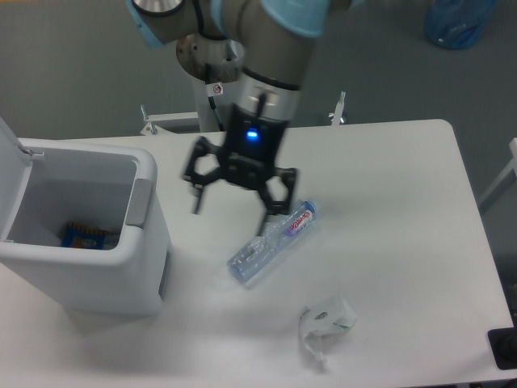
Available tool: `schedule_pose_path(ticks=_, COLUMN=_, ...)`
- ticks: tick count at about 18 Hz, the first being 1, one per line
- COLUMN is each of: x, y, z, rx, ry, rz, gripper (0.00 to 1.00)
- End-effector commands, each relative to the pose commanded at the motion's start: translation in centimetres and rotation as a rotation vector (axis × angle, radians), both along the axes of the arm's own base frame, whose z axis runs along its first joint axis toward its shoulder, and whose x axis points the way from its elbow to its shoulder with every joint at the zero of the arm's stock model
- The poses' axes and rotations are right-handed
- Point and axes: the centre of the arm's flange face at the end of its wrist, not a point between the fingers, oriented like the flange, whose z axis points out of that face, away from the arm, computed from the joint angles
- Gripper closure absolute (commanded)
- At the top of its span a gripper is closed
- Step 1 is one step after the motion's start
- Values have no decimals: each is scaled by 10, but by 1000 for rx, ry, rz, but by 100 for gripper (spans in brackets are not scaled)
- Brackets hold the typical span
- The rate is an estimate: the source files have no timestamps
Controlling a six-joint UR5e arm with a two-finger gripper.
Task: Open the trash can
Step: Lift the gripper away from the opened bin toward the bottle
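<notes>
The white trash can [89, 283] stands at the left of the table. Its lid [12, 158] is swung up at the far left edge and the inside shows, with a blue and orange wrapper [87, 236] at the bottom. The grey push-button tab [139, 202] sits on its right rim. My gripper [229, 217] hangs over the table to the right of the can, open and empty, one finger by the bottle.
A clear plastic bottle [273, 242] lies on its side just under the right finger. A crumpled white wrapper [325, 323] lies near the front. The table's right edge [477, 234] is rounded. A blue bag [459, 20] sits on the floor behind.
</notes>
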Motion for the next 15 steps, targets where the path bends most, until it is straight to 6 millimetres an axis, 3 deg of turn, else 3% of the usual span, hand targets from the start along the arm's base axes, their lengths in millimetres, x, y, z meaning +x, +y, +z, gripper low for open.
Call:
schedule_pose_path(ticks=3, x=-49, y=-39, z=-30, rx=-121, ry=88, rz=-42, gripper=0)
schedule_pose_path(ticks=4, x=-64, y=-47, z=-49, rx=-222, ry=145, rz=-108, gripper=0)
schedule_pose_path(ticks=7, x=-90, y=-63, z=-68, rx=-405, ry=223, rz=-170, gripper=0)
schedule_pose_path(ticks=10, x=-102, y=-70, z=-76, rx=-438, ry=222, rz=-184, gripper=0)
schedule_pose_path(ticks=13, x=-96, y=-72, z=-96, rx=-495, ry=232, rz=-281, gripper=0)
schedule_pose_path(ticks=15, x=-96, y=-75, z=-96, rx=-525, ry=246, rz=-311, gripper=0)
